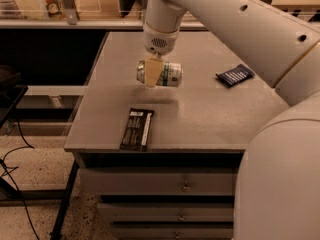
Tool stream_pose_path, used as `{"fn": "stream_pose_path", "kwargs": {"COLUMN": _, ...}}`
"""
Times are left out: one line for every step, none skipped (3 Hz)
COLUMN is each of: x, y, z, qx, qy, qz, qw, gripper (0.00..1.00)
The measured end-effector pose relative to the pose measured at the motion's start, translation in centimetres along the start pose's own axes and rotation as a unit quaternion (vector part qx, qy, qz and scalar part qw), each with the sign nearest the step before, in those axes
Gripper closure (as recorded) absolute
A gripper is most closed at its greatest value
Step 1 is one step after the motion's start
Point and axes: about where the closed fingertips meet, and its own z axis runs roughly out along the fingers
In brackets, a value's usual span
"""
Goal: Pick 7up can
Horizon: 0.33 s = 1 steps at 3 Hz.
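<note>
Claw (153, 75) above table (205, 116) with bar (136, 129), packet (235, 75)

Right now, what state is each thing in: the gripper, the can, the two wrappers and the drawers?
gripper: above the table's middle, shut on the can.
7up can: on its side in the gripper, clear of the table, its shadow below it.
bar wrapper: flat near the front edge, untouched.
blue packet: flat at the right, untouched.
drawers: shut.

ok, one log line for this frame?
gripper: over table centre, shut on 7up can | can: sideways, above table | bar wrapper, blue packet: on table
</note>
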Motion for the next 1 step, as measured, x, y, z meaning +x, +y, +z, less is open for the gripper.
{"fn": "stream_pose_path", "kwargs": {"x": 0.00, "y": 0.00, "z": 0.00, "qx": 0.000, "qy": 0.000, "qz": 0.000, "qw": 1.0000, "gripper": 1.00}}
